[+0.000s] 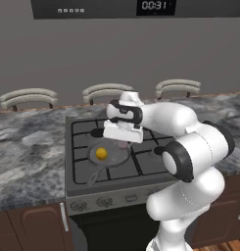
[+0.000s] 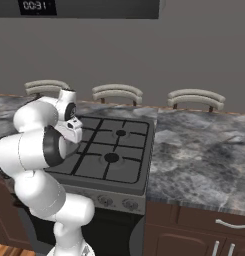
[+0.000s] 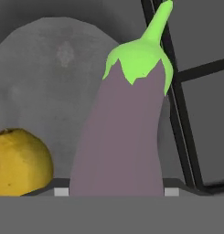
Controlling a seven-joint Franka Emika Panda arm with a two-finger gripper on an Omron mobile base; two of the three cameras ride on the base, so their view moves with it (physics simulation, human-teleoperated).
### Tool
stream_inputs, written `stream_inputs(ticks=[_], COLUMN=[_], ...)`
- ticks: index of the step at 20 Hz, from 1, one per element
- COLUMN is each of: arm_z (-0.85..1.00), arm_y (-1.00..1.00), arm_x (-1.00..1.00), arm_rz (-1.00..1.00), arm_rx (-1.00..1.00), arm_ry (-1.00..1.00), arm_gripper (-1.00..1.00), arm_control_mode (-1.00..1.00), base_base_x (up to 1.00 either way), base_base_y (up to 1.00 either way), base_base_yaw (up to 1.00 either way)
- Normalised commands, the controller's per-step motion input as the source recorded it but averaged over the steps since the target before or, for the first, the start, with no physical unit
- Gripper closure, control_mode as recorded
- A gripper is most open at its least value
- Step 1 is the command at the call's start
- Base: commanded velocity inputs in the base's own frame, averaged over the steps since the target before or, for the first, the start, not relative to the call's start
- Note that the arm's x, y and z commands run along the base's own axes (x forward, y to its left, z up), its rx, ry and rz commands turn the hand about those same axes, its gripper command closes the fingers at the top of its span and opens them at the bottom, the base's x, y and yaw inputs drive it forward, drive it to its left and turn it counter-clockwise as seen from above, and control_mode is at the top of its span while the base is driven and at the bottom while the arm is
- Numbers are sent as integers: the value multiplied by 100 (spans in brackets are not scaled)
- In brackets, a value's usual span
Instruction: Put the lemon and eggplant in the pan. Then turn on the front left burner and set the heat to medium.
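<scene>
- Your pan (image 1: 116, 158) holds the lemon (image 1: 101, 154).
- Your gripper (image 3: 117, 189) clamps the eggplant (image 3: 125, 132), long axis toward 12 o'clock, green stem leading.

Glossy white rounded arm (image 1: 190, 147) segments with black joint bands.

Grey stove (image 1: 141, 169) between marble counters (image 1: 28, 147); pan (image 1: 116, 158) on left grate.

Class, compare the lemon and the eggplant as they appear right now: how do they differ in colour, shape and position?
The lemon is yellow and round; the eggplant is greyish-purple and long, with a green cap and stem. The lemon rests in the pan; the eggplant sits between the gripper's fingers, above the pan's edge. Both are smooth-skinned produce.
</scene>
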Motion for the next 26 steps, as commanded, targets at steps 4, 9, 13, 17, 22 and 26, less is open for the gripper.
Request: stream_inputs(ticks=[4,9,13,17,22,26], arm_z=[-31,-24,-13,-12,-13,-12], arm_y=[0,1,3,11,21,19], arm_x=[0,0,0,4,10,8], arm_rz=[0,0,0,0,0,0], arm_rx=[0,0,0,0,0,0], arm_ry=[0,0,0,0,0,0], arm_gripper=[100,100,100,100,100,100], arm_control_mode=[-100,-100,-100,-100,-100,-100], base_base_x=[0,0,0,0,0,0], base_base_y=[0,0,0,0,0,0], base_base_yaw=[0,0,0,0,0,0])
